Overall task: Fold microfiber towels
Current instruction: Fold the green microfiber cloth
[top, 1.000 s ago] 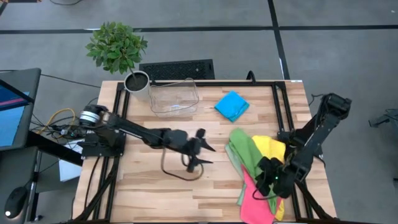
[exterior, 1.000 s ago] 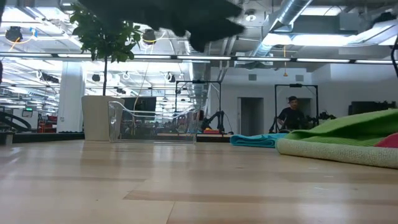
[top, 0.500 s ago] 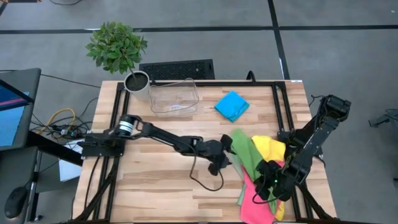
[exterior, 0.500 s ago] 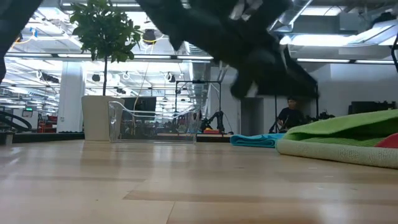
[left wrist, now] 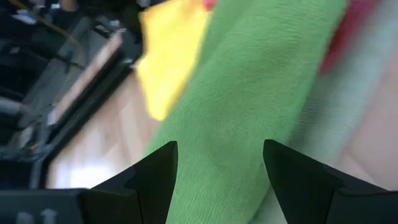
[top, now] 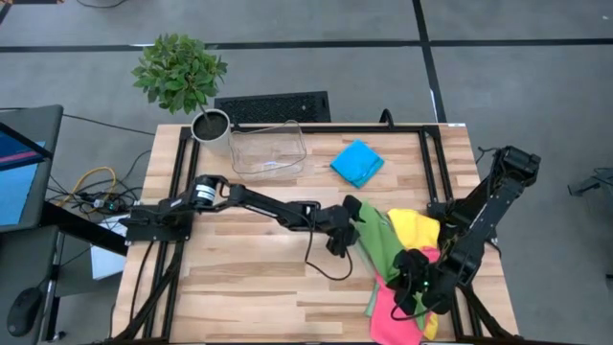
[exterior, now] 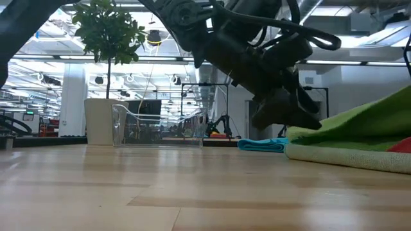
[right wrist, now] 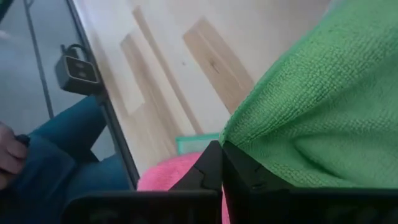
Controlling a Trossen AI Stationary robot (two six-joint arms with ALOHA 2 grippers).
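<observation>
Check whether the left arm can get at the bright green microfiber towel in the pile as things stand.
Probably yes: the left end effector is open at the bright green microfiber towel, whose upper surface lies uncovered before its fingers.

Left hand (top: 356, 227) agape (right hand (top: 410, 290) clenched)

Grey floor (top: 517, 86), exposed ceiling ducts (exterior: 321, 19)
</observation>
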